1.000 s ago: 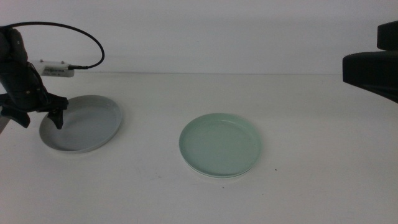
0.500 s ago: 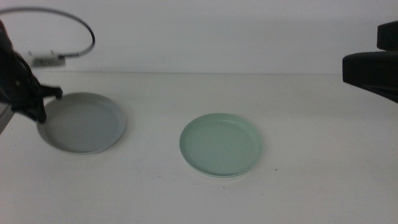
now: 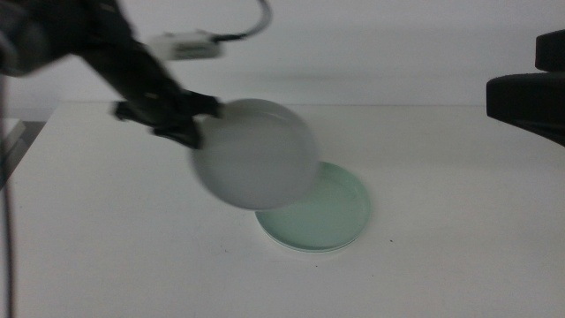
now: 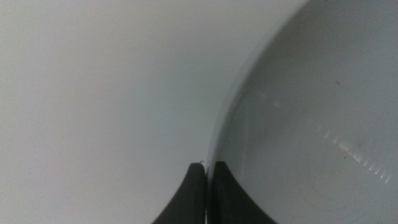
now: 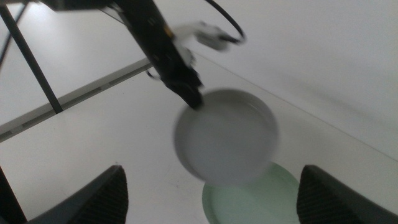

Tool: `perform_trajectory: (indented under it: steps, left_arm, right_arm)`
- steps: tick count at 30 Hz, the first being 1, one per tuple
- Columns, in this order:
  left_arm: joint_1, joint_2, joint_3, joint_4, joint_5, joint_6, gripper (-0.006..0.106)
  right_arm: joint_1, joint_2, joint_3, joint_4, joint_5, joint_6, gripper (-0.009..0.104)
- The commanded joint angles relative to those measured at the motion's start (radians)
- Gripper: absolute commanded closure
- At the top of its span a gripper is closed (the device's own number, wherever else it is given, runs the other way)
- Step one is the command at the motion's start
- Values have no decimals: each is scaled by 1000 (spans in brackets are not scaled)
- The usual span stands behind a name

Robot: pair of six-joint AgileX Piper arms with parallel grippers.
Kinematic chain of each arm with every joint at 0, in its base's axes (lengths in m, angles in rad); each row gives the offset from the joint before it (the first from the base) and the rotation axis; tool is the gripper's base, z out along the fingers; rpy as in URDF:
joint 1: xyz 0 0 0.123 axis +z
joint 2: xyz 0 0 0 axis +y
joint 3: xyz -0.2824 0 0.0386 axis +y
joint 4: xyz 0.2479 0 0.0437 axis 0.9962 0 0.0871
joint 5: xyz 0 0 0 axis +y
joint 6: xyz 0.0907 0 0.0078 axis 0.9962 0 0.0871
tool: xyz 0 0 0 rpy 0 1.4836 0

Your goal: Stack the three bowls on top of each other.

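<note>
The left tool (image 3: 187, 126) was clamped on the rim of the pale grey-blue bowl (image 3: 255, 155) and held it in the air above the white table (image 3: 459, 221). In the middle view the bowl was blurred with motion and tilted, its near edge hanging over the far-left part of the mint green bowl (image 3: 335, 216) — above it, not resting on it. The left wrist view showed the two dark jaws drawn almost together with only the thin rim of the pale grey-blue bowl (image 4: 311, 118) between them, one jaw inside the bowl and the other outside.

The mint green bowl lay flat on the table near its middle. A thin pale edge showed beneath its near rim, which appeared to be the white bowl (image 3: 305, 250) lying under it — too little of it was visible to say more.

The left arm (image 3: 115, 53) reached in from the upper left of the middle view, with a small white box (image 3: 187, 44) and a dark cable (image 3: 252, 26) on it.

The right tool (image 5: 214, 193) hung high and well back from the bowls, looking down on the lifted pale grey-blue bowl (image 5: 227, 137) and the mint green bowl (image 5: 261, 199). Its two jaws stood wide apart at either side of the right wrist view, with nothing between them. In the middle view only a dark part of the right arm (image 3: 528, 97) showed at the right edge.
</note>
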Motion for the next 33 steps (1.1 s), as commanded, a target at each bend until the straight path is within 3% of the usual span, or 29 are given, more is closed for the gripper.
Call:
perform_trajectory:
  steps: [1,7,17,21,24,28,32,33]
  left_arm:
    - [-69,25,3,-30,-74,-52,102]
    - [-158,127,-22,-56,-143,-106,102]
    - [-161,195,-32,-96,-153,-92,102]
    - [-157,195,-32,-94,-153,-86,95]
    - [-151,195,-32,-112,-150,-39,82]
    - [-147,174,-32,-135,-114,15,47]
    - [-147,92,-32,-65,-95,5,7]
    - [-147,57,-32,-33,-93,-17,7]
  right_arm:
    - [0,-3,2,6,-9,-1,4]
    - [0,-3,2,6,-9,-1,4]
    - [0,-3,2,6,-9,-1,4]
    - [0,-3,2,6,-9,-1,4]
    - [0,-3,2,6,-9,-1,4]
    - [0,-3,2,6,-9,-1,4]
    - [0,-3,2,6,-9,-1,4]
    - [0,-3,2,6,-9,-1,4]
